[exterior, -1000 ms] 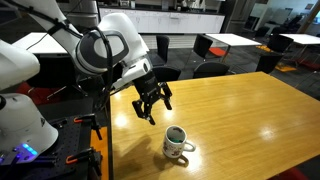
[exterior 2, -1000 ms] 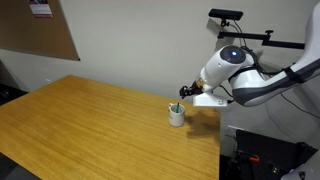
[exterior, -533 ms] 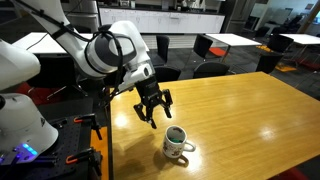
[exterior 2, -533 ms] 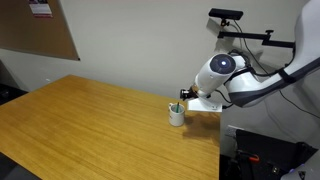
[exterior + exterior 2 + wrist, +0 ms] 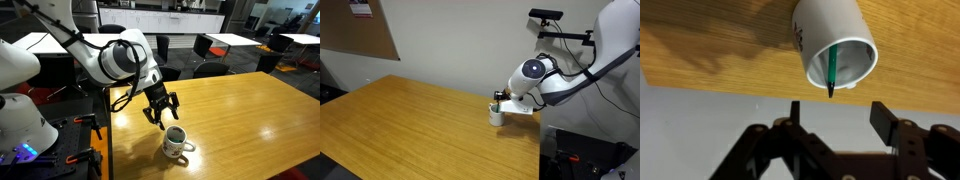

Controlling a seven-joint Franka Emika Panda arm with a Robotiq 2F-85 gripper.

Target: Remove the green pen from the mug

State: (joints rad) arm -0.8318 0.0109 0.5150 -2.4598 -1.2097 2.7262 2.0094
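The white mug (image 5: pixel 177 144) stands on the wooden table near its edge; it also shows in the other exterior view (image 5: pixel 497 114) and in the wrist view (image 5: pixel 833 44). The green pen (image 5: pixel 832 72) leans inside the mug, its tip sticking out past the rim. My gripper (image 5: pixel 162 113) hangs open and empty just above and beside the mug; in the wrist view its two fingers (image 5: pixel 837 116) are spread apart with the pen tip between and beyond them. It also shows in an exterior view (image 5: pixel 504 99).
The wooden table (image 5: pixel 240 120) stretches away from the mug; its edge (image 5: pixel 535 140) runs close beside the mug. Office chairs and tables (image 5: pixel 215 45) stand behind. A wall with a cork board (image 5: pixel 360 30) is at the far side.
My gripper has moved down and toward the mug, from higher and off to the side to just above it. It stays open. The mug and pen have not moved.
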